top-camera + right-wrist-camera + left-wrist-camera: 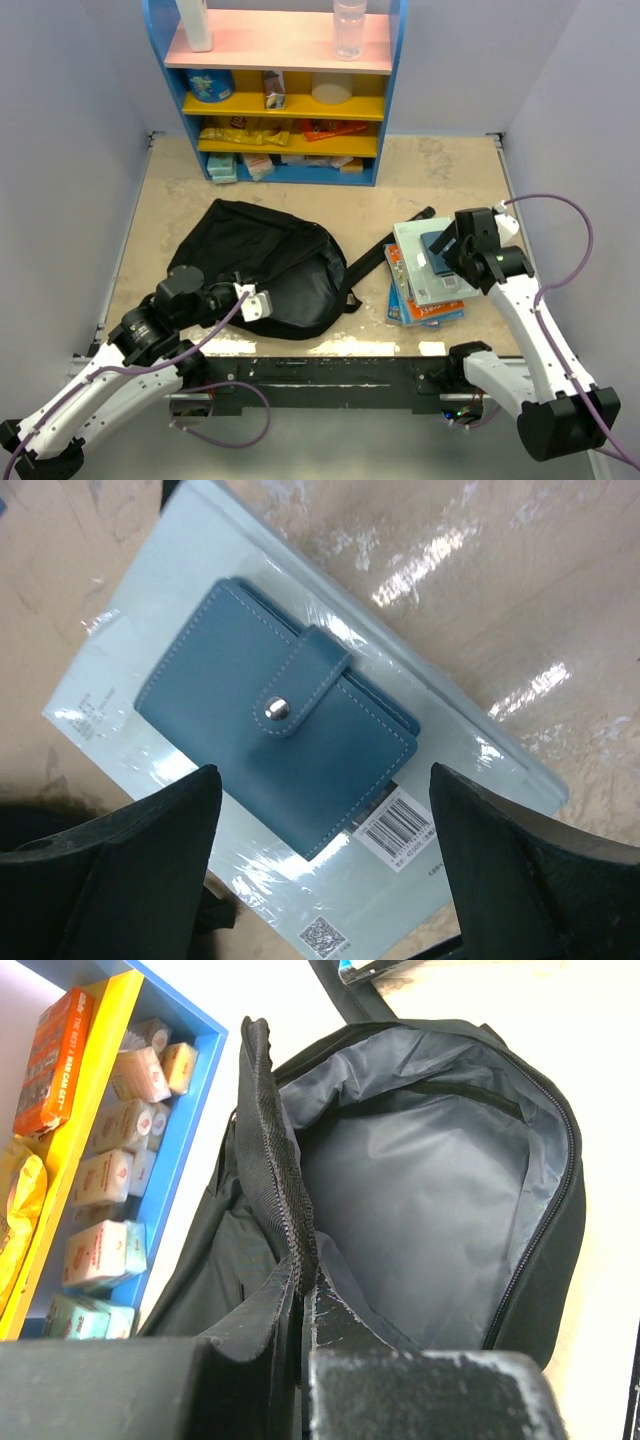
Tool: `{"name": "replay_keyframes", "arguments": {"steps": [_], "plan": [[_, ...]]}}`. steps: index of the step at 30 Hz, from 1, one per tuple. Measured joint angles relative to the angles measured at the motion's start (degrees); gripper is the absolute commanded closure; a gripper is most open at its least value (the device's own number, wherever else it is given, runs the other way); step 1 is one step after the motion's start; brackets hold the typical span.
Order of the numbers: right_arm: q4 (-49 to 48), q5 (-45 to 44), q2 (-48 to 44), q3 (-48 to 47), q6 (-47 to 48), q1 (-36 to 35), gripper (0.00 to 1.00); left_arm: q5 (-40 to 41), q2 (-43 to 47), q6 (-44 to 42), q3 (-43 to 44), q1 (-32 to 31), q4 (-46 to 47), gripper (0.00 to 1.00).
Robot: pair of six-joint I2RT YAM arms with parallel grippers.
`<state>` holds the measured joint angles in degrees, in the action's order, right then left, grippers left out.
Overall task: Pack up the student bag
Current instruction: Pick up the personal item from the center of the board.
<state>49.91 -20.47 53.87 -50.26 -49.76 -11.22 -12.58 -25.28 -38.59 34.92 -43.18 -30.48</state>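
A: What does the left gripper (250,298) do?
B: It is pinched tight on the zip edge of the big black soft cloth backpack (275,262).
A: Where is that backpack?
B: It lies on the left half of the sandy table (160,205), with its grey inside showing.
A: And the right gripper (447,248)?
B: Its fingers are spread wide, holding nothing. It hangs over a small blue leather wallet (275,745) on a pale flat book (115,685), on top of a pile of books (425,308).

The beige table (440,170) carries the student bag (270,265), a book stack (428,292) and a blue shelf unit (300,108)
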Motion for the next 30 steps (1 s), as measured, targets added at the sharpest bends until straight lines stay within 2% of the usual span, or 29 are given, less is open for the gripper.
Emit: {"name": "replay_keyframes", "arguments": {"steps": [6,10,18,24,30], "plan": [[-0.83,-2.19,1.99,-3.48,2.58,0.00,0.01,-0.31,0.00,0.07,0.00,0.02,0.00,1.00],[-3.17,-1.90,4.04,-3.48,7.26,0.02,0.01,-0.31,0.20,0.09,0.00,0.02,0.00,1.00],[-8.83,4.28,12.09,-8.35,19.80,1.60,0.01,-0.35,2.32,0.04,-1.07,0.04,0.39,1.00],[-9.60,8.50,13.70,-8.11,23.06,6.29,0.01,-0.50,3.87,0.13,-1.51,0.04,0.46,1.00],[-10.54,12.24,12.46,-6.47,23.26,6.78,0.01,-0.59,4.35,0.42,-1.95,0.04,0.59,1.00]]}}
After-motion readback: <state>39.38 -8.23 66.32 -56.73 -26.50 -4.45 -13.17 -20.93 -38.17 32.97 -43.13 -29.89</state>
